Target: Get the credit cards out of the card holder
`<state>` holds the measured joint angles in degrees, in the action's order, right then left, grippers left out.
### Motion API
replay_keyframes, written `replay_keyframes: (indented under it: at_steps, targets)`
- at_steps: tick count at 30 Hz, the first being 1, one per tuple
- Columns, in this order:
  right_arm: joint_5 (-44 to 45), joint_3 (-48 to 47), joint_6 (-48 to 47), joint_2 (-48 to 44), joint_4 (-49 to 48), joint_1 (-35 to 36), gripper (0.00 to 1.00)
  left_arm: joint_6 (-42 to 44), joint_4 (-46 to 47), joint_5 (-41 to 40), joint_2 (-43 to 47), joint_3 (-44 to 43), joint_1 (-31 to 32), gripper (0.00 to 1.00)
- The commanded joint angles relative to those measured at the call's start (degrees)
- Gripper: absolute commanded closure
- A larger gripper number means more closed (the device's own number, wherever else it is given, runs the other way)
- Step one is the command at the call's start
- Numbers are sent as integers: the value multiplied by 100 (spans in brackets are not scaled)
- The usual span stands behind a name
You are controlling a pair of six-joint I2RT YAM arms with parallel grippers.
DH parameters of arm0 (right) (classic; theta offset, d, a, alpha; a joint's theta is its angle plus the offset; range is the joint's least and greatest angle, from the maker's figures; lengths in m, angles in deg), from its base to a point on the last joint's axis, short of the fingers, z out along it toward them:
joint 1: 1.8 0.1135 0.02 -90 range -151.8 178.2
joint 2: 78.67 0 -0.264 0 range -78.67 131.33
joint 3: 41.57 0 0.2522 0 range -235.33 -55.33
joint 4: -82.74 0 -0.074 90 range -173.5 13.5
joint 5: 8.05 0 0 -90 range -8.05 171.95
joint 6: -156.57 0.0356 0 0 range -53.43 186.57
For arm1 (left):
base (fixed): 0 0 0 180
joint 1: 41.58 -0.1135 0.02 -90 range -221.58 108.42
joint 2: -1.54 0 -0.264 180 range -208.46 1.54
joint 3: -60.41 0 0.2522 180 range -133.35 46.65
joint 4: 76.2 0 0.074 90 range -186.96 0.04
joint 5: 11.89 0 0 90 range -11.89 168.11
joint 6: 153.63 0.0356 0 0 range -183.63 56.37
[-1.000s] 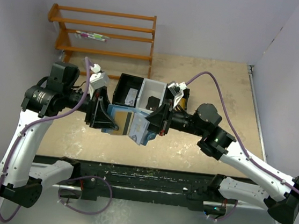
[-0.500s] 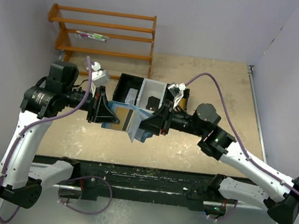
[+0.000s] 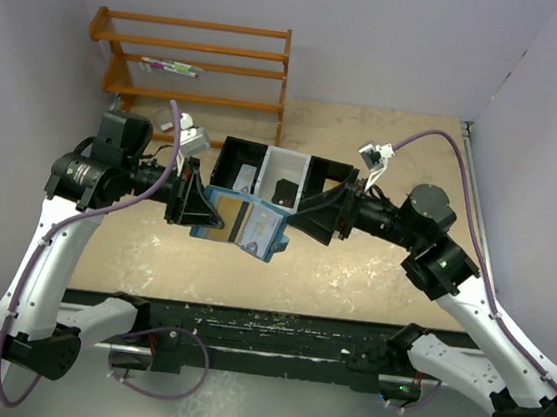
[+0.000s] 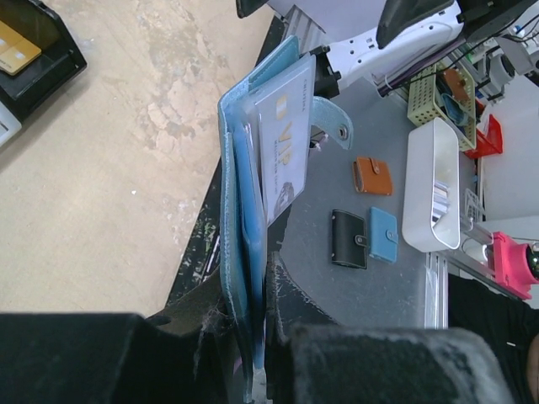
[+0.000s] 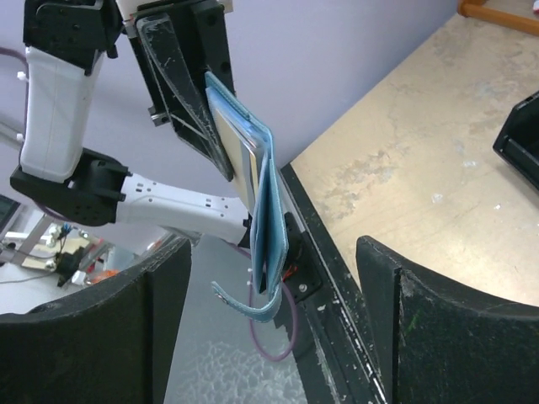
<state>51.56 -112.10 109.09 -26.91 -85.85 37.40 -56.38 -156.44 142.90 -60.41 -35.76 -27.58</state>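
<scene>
The left gripper [image 3: 205, 215] is clamped on one edge of the blue card holder [image 3: 256, 228], holding it open and on edge in the air above the table [image 3: 371, 279], on the near side of the black-and-white tray [image 3: 232, 158]. A pale card [image 4: 282, 143] sits in a clear pocket of the holder, and a gold-tan card [image 4: 17, 50] lies in a black compartment of the tray. The right gripper [image 3: 310, 212] stands near the holder, jaws wide apart and empty.

1. The right tool [image 3: 305, 217] has let go of the card holder [image 3: 256, 228], and its jaws now stand wide apart.
2. The right arm has drawn back to the right, away from the card holder.
3. The left tool [image 3: 207, 219] has closed on the card holder and now carries it alone.
</scene>
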Motion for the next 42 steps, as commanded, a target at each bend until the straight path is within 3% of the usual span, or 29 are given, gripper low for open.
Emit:
replay_keyframes:
  at_steps: [1, 6, 10, 16, 22, 26, 31, 36, 39, 42]
  targets:
    - [-350, -154, -164, 80, -430, -2, 18, 51, 49, 217, 0, -281, -24, 100]
    - [-589, -313, -98, 370, -767, 0, 20, 129, -102, 179, -111, -351, -27, 100]
    - [-950, -260, -47, 674, -1040, 8, 27, 159, -181, 412, -205, -512, -29, 100]
    - [-1449, -439, -69, 1097, -1234, 181, 48, 202, -169, 643, -234, -539, -31, 100]
    - [-1473, -286, -149, 906, -1067, 225, 86, 205, -245, 1150, -232, -646, -38, 100]
    - [-1609, -147, -146, 668, -1141, 218, 96, 92, -208, 1690, -218, -609, -47, 100]
    - [-1687, -172, -153, 611, -1195, 210, 89, -136, -58, 2056, -192, -561, -81, 100]
    - [-786, -876, -628, 556, -18, 168, 47, -259, -18, 2108, -151, -533, -107, 100]
    - [275, -1434, -794, 344, 676, 167, 37, -354, 74, 1893, -144, -485, -121, 100]
    - [820, -1722, -702, 12, 655, 167, 31, -576, 316, 1403, -151, -410, -161, 100]
